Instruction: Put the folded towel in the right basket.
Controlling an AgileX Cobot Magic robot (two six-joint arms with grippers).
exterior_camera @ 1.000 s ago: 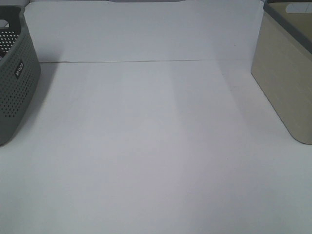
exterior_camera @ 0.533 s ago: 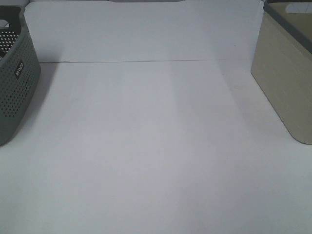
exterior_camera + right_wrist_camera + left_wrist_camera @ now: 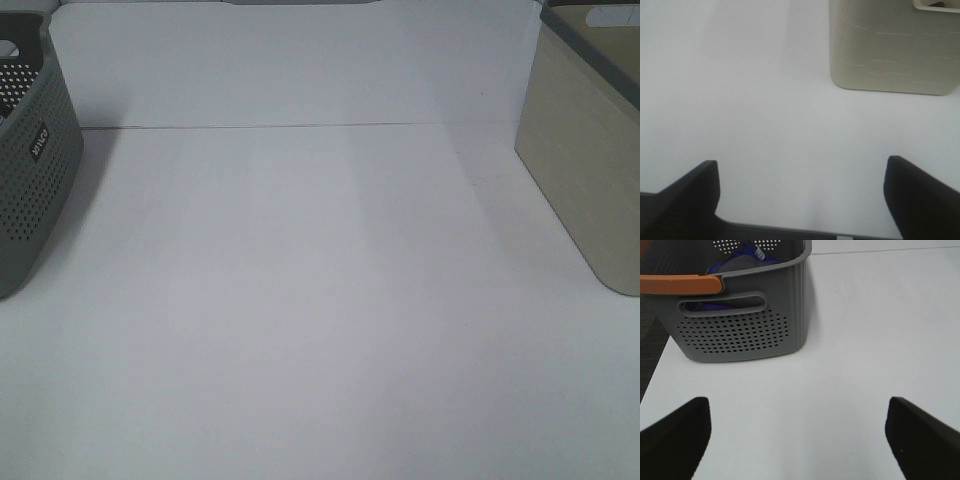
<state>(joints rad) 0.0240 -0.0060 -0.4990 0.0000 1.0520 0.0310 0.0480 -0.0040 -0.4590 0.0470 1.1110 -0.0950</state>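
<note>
The right basket [image 3: 585, 170] is beige with a grey rim and stands at the table's right edge; it also shows in the right wrist view [image 3: 890, 50]. No folded towel lies on the table. A grey and blue cloth [image 3: 742, 260] lies inside the grey perforated left basket [image 3: 740, 330]; I cannot tell if it is the towel. My left gripper [image 3: 797, 407] is open and empty above the table, short of the grey basket. My right gripper [image 3: 801, 165] is open and empty, short of the beige basket. Neither gripper shows in the exterior view.
The grey basket [image 3: 30, 190] stands at the table's left edge and has an orange handle [image 3: 680, 285]. A white backboard [image 3: 290, 60] closes the far side. A handle hole [image 3: 605, 15] shows just below the beige basket's rim.
</note>
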